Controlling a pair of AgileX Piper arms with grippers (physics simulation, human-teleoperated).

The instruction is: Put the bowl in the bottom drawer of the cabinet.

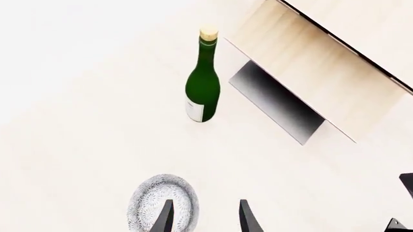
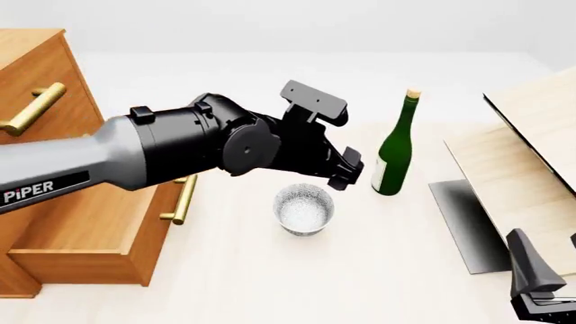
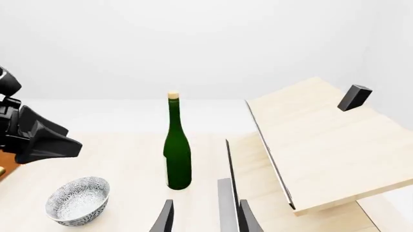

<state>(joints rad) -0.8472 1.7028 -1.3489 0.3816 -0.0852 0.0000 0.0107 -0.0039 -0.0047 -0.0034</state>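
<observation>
The white, grey-speckled bowl (image 2: 304, 210) stands upright on the table in front of the cabinet (image 2: 32, 74). The bottom drawer (image 2: 85, 233) sticks out of the cabinet towards the bowl, its brass handle (image 2: 183, 200) facing it. My left gripper (image 2: 346, 174) hangs just above the bowl's far right rim. In the left wrist view it (image 1: 206, 220) is open, one finger (image 1: 166, 217) over the bowl (image 1: 162, 203) and the other outside it. My right gripper (image 3: 206, 220) is open and holds nothing, low at the front right (image 2: 543, 287). From the right wrist, the bowl (image 3: 77, 200) is empty.
A green corked bottle (image 2: 395, 150) stands just right of and behind the bowl, close to the left gripper. A pale wooden box (image 2: 517, 169) with a dark panel (image 2: 466, 226) fills the right side. An upper drawer handle (image 2: 34, 108) juts out at the left.
</observation>
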